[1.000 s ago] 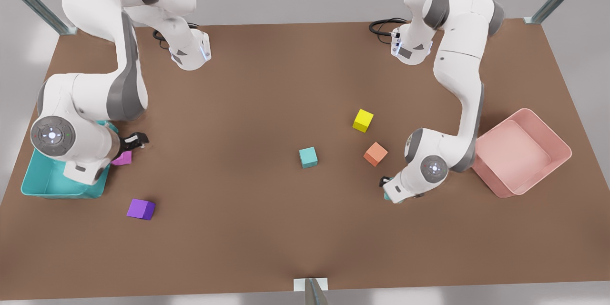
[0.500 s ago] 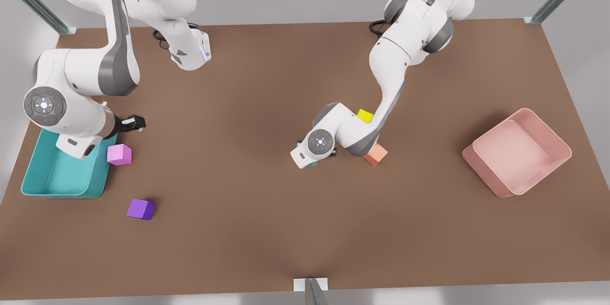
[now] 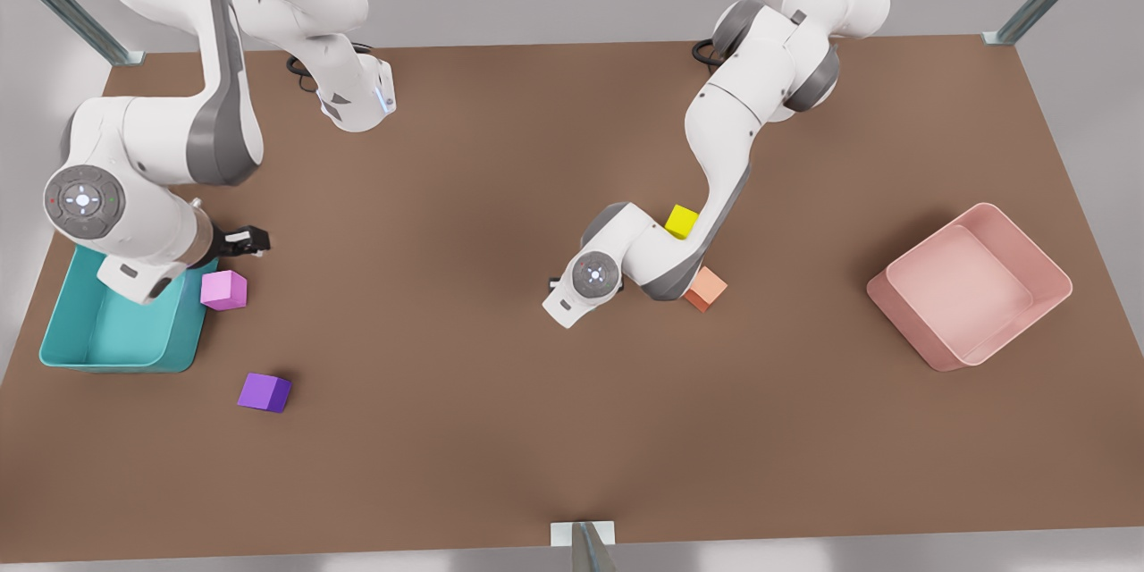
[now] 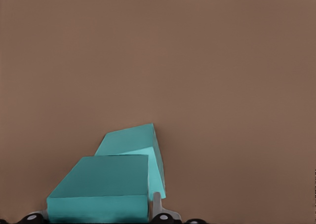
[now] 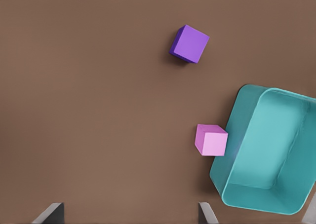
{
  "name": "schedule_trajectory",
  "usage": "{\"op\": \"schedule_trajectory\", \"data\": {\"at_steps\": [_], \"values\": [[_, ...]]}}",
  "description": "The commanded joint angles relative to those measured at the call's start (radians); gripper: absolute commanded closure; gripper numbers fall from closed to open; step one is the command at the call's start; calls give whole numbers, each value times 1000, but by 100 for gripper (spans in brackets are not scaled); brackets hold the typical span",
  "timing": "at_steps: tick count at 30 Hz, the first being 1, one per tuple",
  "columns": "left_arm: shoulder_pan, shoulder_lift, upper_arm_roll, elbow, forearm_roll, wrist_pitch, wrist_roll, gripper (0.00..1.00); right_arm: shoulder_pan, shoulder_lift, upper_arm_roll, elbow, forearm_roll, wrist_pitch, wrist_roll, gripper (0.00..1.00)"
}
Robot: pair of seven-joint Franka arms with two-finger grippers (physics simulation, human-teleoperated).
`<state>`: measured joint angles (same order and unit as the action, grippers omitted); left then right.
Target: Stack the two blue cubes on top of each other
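A blue cube [image 4: 98,187] sits between the fingers of my left gripper [image 4: 96,215], which is shut on it. The second blue cube [image 4: 136,142] lies on the table just beyond and below it, partly covered; I cannot tell whether the two touch. In the front view, both cubes are hidden under the left arm's hand [image 3: 569,299] at the table's middle. My right gripper [image 3: 250,241] hangs open and empty near the front view's left edge. Its fingertips [image 5: 207,213] stand wide apart above bare table.
A pink cube [image 3: 223,290] [image 5: 211,140] rests against the teal bin [image 3: 63,349] [image 5: 232,184]. Nearer the front edge lies a purple cube [image 3: 264,392] [image 5: 189,44]. Beside the left arm sit a yellow cube [image 3: 682,220] and an orange cube [image 3: 708,290]. A pink bin [image 3: 1064,281] stands at the right.
The left arm carried its blue cube from the front right to the middle, over the other blue cube. The right gripper only moved back a little, and the pink cube stayed where it was.
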<state>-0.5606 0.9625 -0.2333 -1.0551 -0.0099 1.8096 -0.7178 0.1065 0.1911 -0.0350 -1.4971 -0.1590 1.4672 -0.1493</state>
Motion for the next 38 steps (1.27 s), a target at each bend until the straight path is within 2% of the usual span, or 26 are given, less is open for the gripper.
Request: {"op": "schedule_trajectory", "data": {"at_steps": [1,5,13,20,21,23,24,27,29,30,33,35,38], "values": [[-1,-1,-1,1,-2,2,-158,0,4,-1,3,11,-33,-1,43,0],[-1,2,-1,1,-2,2,-158,0,-24,8,-6,38,70,-4,43,0],[4,-10,-4,3,-2,-93,-160,0,-24,14,-5,40,68,-2,42,0],[22,-73,-55,3,-5,-104,-223,0,-24,13,-5,43,68,-2,42,0],[34,-100,-55,3,-1,-176,-220,0,-24,13,-5,43,68,-2,42,0],[211,-258,-58,3,4,-424,-95,0,-24,13,-5,43,70,-2,42,0],[277,-300,-58,3,5,-483,-19,0,-24,13,-5,43,73,-2,42,0],[369,-318,-61,-6,50,-492,27,0,-25,14,-5,43,87,-1,42,0],[360,-579,98,-382,19,-366,606,0,-27,13,-5,41,79,-2,40,0],[364,-626,121,-439,19,-372,636,0,-27,14,-3,41,79,-2,40,0],[381,-640,178,-373,-16,-558,638,0,-41,27,-6,37,113,-4,-220,0],[381,-650,197,-350,-7,-562,638,0,-31,27,0,47,127,4,20,0],[378,-662,197,-350,-7,-566,638,0,-30,30,1,47,128,7,36,0]]}}
